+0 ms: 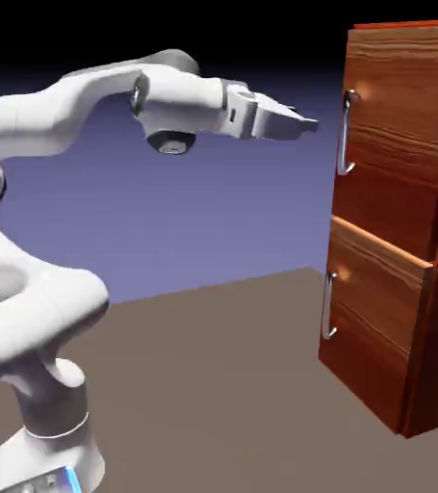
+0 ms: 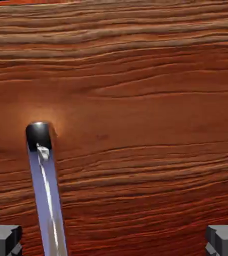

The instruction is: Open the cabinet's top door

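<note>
Two closed doors on the cabinet (image 1: 396,231) over at the exterior view's right, so I can't tell what's inside. The top door (image 1: 396,135) is the taller one, above the lower door (image 1: 372,318). My gripper (image 1: 313,125) sits near its upper part, fingers wide apart, nothing between them. The top door's silver handle (image 2: 49,195) runs between the fingertips' sides in hand view, nearer the left one.

one still camera is standing back beside the arm (image 1: 179,101), facing across to the cabinet (image 1: 396,173); the hand camera is looking along the gripper (image 1: 285,123), close on the top door (image 1: 396,135), which both views are sharing.
</note>
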